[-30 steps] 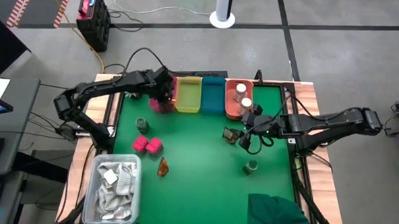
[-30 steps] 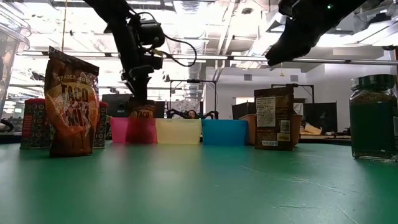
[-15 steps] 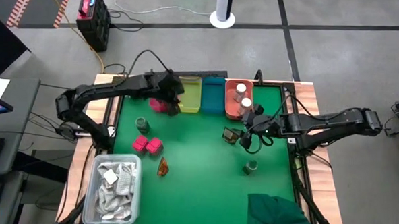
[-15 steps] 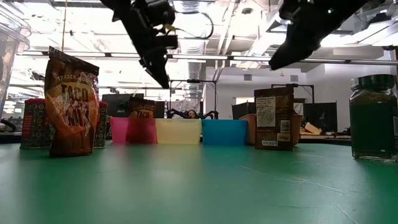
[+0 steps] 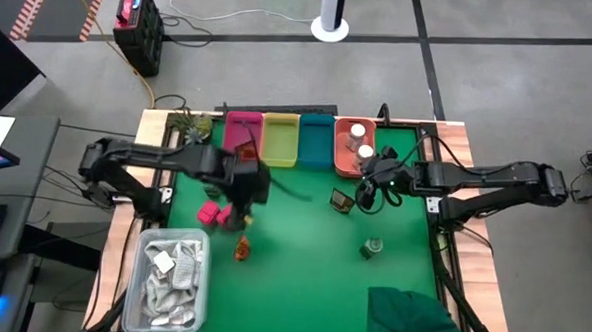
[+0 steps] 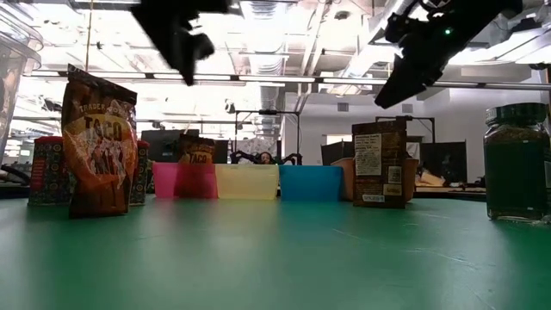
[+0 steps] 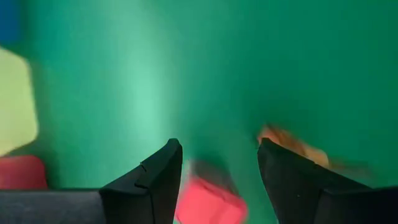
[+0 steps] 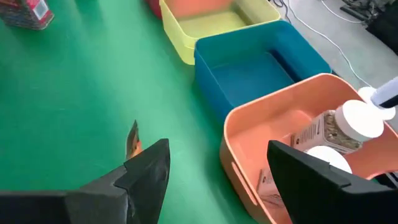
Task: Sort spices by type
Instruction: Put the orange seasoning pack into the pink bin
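The high view looks straight down on the whole green table mat [image 5: 304, 216]; the low view sits at mat level, facing the row of coloured plastic bins [image 6: 248, 182] across it. Both wrist views look closely down at that mat, the right one sharing the bins [image 8: 261, 68]

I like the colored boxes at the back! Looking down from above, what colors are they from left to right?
pink box → yellow box → blue box → orange box, which has the white-capped jars in it.
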You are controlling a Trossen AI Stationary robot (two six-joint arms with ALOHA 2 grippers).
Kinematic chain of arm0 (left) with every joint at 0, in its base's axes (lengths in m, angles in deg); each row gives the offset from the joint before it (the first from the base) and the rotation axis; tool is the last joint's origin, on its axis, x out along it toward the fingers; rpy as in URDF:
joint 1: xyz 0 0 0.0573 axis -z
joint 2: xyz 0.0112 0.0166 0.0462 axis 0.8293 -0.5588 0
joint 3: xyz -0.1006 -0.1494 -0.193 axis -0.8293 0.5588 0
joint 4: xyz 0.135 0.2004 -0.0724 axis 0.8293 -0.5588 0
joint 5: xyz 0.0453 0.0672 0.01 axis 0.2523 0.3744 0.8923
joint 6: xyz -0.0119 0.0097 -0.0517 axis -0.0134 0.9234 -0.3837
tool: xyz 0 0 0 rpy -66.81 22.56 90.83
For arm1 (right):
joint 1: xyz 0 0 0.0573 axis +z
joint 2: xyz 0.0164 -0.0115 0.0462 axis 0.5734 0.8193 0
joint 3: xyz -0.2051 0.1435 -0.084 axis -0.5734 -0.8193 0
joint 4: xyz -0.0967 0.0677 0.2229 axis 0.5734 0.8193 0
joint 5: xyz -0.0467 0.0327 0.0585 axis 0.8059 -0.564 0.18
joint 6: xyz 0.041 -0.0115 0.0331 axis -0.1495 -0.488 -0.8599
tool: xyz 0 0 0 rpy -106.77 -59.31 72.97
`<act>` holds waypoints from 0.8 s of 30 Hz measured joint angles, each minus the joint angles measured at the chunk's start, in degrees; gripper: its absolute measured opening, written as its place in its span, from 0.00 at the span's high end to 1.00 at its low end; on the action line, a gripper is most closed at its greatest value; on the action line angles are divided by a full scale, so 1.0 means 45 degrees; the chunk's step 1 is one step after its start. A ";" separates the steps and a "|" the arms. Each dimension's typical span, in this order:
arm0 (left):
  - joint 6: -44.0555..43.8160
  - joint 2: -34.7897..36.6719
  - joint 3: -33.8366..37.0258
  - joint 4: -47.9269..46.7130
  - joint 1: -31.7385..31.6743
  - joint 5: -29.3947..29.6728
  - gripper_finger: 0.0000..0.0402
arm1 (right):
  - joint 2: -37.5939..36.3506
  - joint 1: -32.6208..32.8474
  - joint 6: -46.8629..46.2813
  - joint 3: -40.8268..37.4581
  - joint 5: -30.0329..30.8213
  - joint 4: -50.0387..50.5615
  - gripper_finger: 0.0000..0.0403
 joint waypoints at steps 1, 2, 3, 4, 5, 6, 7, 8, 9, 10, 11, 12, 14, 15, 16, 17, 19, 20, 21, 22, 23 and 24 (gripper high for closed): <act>0.0127 0.0003 -0.0003 -0.0347 0.0395 0.0006 0.50 | 0.0000 -0.0027 0.0000 0.0000 0.0000 0.0000 0.27; 0.0116 -0.0002 -0.0002 -0.0653 0.0775 0.0015 0.50 | 0.0000 -0.0032 -0.0005 0.0000 0.0000 0.0000 0.27; -0.0219 -0.0011 0.0002 -0.0843 0.1123 0.0062 0.50 | 0.0000 -0.0032 0.0000 0.0000 0.0000 -0.0010 0.27; -0.0774 -0.0021 0.0002 -0.0861 0.1425 0.0199 0.50 | 0.0000 -0.0032 -0.0004 0.0000 0.0000 -0.0033 0.27; -0.1545 -0.0054 0.0002 -0.0779 0.1649 0.0425 0.50 | 0.0000 -0.0028 -0.0005 0.0000 0.0000 -0.0053 0.27; -0.2453 -0.0063 0.0002 -0.0746 0.1762 0.0587 0.50 | 0.0000 -0.0006 -0.0005 0.0000 0.0000 -0.0071 0.27; -0.3459 -0.0073 0.0002 -0.0762 0.1805 0.0675 0.50 | 0.0000 0.0023 -0.0002 0.0000 0.0000 -0.0112 0.27; -0.4534 -0.0075 0.0002 -0.0768 0.1799 0.0684 0.50 | 0.0000 0.0061 0.0003 0.0000 0.0000 -0.0156 0.27; -0.5645 -0.0075 0.0002 -0.0764 0.1771 0.0635 0.50 | 0.0000 0.0063 0.0073 0.0000 -0.0002 -0.0184 0.27; -0.6822 -0.0075 0.0002 -0.0763 0.1762 0.0528 0.50 | 0.0000 0.0055 0.0151 0.0000 -0.0005 -0.0216 0.27; -0.7985 -0.0075 0.0002 -0.0746 0.1764 0.0299 0.51 | 0.0000 0.0055 0.0263 0.0000 -0.0005 -0.0275 0.27; -0.9088 -0.0075 0.0002 -0.0744 0.1781 0.0036 0.51 | 0.0000 0.0055 0.0332 0.0000 -0.0005 -0.0317 0.27; -1.1029 -0.0079 0.0002 -0.0747 0.1906 -0.0160 0.51 | 0.0000 0.0032 0.0528 0.0000 -0.0005 -0.0379 0.27; -1.1995 -0.0079 0.0002 -0.0726 0.2021 -0.0191 0.51 | 0.0000 0.0031 0.0597 0.0000 -0.0005 -0.0415 0.27; -1.2989 -0.0083 0.0002 -0.0716 0.2132 -0.0192 0.51 | 0.0000 0.0031 0.0650 0.0000 -0.0002 -0.0427 0.27; -1.3830 -0.0091 0.0002 -0.0673 0.2248 -0.0183 0.51 | 0.0000 0.0031 0.0678 0.0000 -0.0005 -0.0429 0.27; -1.5153 -0.0099 0.0002 -0.0414 0.2453 -0.0193 0.51 | 0.0000 0.0060 0.0819 0.0000 -0.0003 -0.0436 0.27; -1.5677 -0.0099 0.0002 -0.0255 0.2535 -0.0199 0.51 | 0.0000 0.0082 0.0919 0.0000 -0.0005 -0.0433 0.27; -1.6272 -0.0099 0.0002 -0.0141 0.2625 -0.0207 0.51 | 0.0000 0.0102 0.1034 0.0000 -0.0005 -0.0456 0.27; -1.6766 -0.0099 0.0002 -0.0128 0.2718 -0.0193 0.51 | 0.0000 0.0148 0.1187 0.0000 -0.0005 -0.0531 0.27; -1.7176 -0.0099 0.0002 -0.0198 0.2819 -0.0166 0.51 | 0.0000 0.0148 0.1292 0.0000 -0.0005 -0.0611 0.27; -1.7474 -0.0128 0.0007 -0.0298 0.2908 -0.0136 0.51 | 0.0000 0.0151 0.1360 0.0000 -0.0005 -0.0644 0.27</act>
